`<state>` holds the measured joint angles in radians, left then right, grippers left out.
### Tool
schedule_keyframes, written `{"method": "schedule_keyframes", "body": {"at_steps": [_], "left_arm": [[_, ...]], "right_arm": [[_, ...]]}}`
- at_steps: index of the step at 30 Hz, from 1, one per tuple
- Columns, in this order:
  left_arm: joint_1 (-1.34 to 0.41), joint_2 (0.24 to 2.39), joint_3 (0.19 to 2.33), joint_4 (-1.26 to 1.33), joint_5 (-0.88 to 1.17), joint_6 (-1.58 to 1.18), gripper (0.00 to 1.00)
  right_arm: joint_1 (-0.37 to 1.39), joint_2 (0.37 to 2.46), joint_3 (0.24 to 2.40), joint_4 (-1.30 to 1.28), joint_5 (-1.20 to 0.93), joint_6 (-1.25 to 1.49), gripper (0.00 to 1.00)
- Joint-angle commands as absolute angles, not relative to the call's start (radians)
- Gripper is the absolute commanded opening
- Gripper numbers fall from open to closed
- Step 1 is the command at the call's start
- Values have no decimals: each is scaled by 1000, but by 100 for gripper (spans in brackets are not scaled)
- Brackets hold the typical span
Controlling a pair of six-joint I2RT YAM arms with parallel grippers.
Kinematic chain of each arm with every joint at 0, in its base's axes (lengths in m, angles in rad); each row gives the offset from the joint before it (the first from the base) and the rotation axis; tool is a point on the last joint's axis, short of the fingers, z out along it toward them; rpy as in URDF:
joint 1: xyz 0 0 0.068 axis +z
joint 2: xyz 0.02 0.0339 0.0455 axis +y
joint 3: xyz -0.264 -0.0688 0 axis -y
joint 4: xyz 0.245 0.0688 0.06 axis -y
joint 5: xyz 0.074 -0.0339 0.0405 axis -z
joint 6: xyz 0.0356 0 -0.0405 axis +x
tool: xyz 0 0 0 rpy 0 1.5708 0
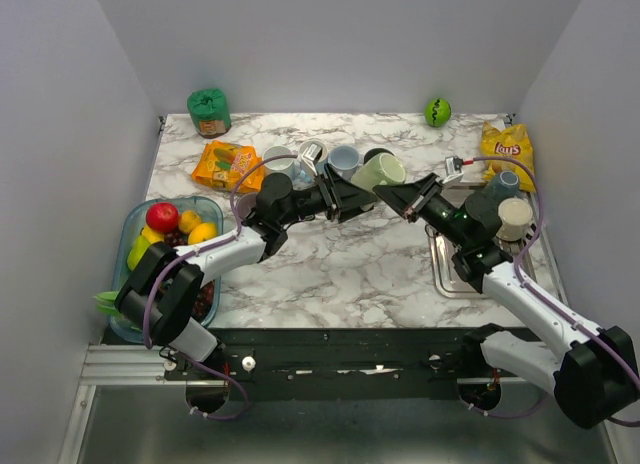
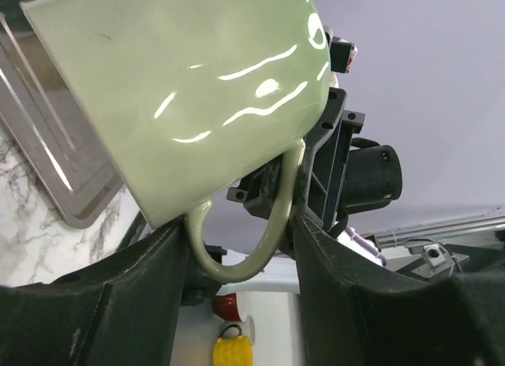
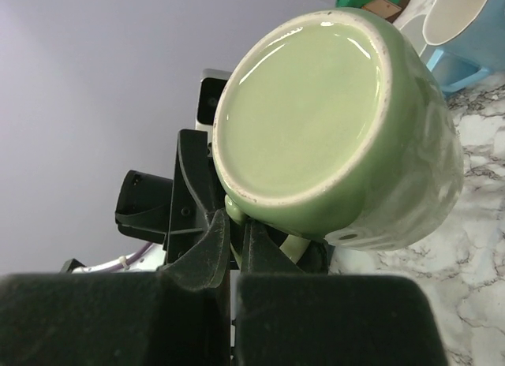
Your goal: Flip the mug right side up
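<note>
Left pincer (image 2: 241,240) straddles the handle (image 2: 237,273) of the tilted mug (image 2: 189,90).

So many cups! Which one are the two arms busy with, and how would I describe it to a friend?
Find the marble table, then its middle, where the left gripper and the right gripper meet. Between them hangs a pale green mug, tipped on its side. The cups behind it stand on the table; only this one is green and in the air.

Marble table (image 1: 340,269) — fruit tub (image 1: 127,234) left, metal tray (image 1: 445,274) right, mugs (image 1: 345,159), chip bag (image 1: 507,144), green ball (image 1: 437,111) at back.
</note>
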<state>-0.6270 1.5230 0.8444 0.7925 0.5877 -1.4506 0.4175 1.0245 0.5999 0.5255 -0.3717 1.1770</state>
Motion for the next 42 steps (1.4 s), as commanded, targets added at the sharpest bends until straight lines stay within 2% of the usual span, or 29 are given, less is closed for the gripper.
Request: {"method": "schedule_keyframes", "body": {"at_steps": [1, 6, 15, 22, 36, 42], "left_arm": [[-624, 1514, 847, 948, 551, -1505, 71], [-623, 1505, 853, 969, 551, -1537, 75], [-623, 1502, 853, 1012, 535, -1606, 72], [-623, 1488, 861, 1005, 525, -1608, 57], [-627, 1488, 893, 1022, 538, -1603, 37], [-630, 1496, 907, 1058, 557, -1608, 19]], "right_arm": [[439, 1003, 551, 690, -451, 1146, 1], [440, 1023, 491, 869, -482, 1180, 1], [445, 1005, 401, 971, -503, 1151, 1], [445, 988, 342, 1003, -509, 1137, 1], [459, 1000, 310, 970, -517, 1095, 1], [463, 1015, 304, 939, -502, 1081, 1]]}}
